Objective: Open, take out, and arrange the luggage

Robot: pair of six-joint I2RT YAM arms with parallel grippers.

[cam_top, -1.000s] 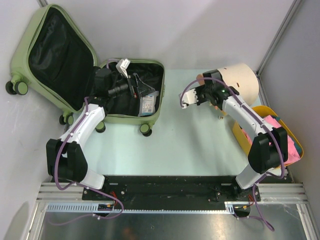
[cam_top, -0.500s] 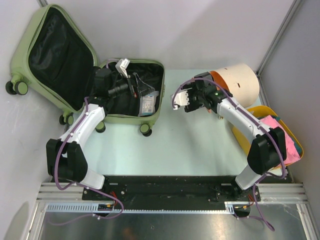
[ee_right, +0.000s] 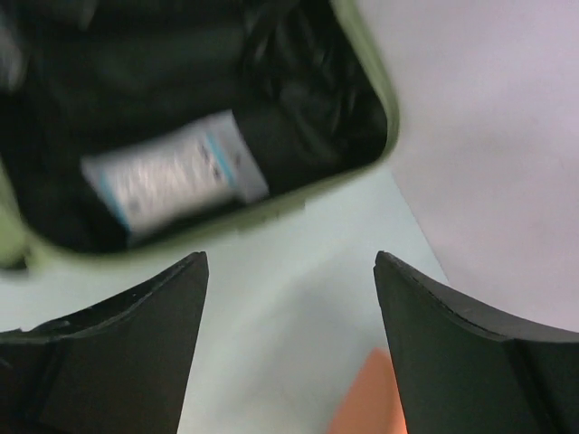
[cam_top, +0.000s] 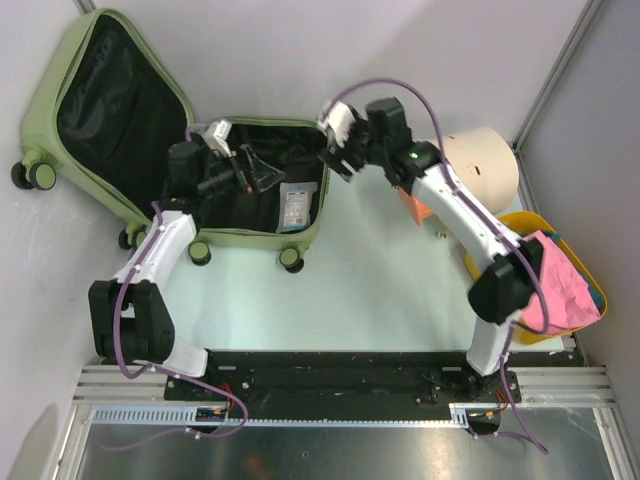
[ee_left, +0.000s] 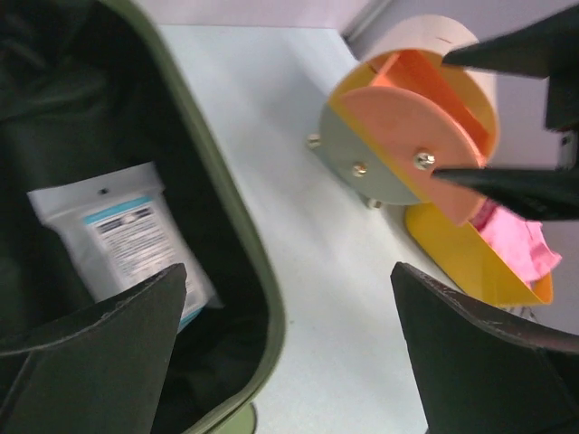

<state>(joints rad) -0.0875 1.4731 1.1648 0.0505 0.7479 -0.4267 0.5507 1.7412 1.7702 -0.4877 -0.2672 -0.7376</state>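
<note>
Sage-green hard shell, black fabric lining: one luggage [cam_top: 115, 110], open at the far-left of the pale worktop [cam_top: 380, 270], base flat, lid propped up to the left against the wall. Arms, two. Left arm reaches forward into the base, its pincer [cam_top: 235, 170] high over the lining, jaws wide apart and empty. Right arm stretches far and to the left, its pincer [cam_top: 340, 135] at the far-right corner of the case, jaws apart with nothing between them. White-and-blue packet [cam_top: 295, 208], one, flat on the lining by the right rim. Cream drum [cam_top: 480, 165], one, on its side at the far right. Yellow basket [cam_top: 520, 222], one, near right, with pink cloth [cam_top: 560, 285] in it. Only the overhead view takes in the lid. Only the left wrist view shows the drum's end face, part orange, part grey-green, with small screws. The right wrist view, blurred, shows the case corner, the packet, bare worktop and a patch of orange
</note>
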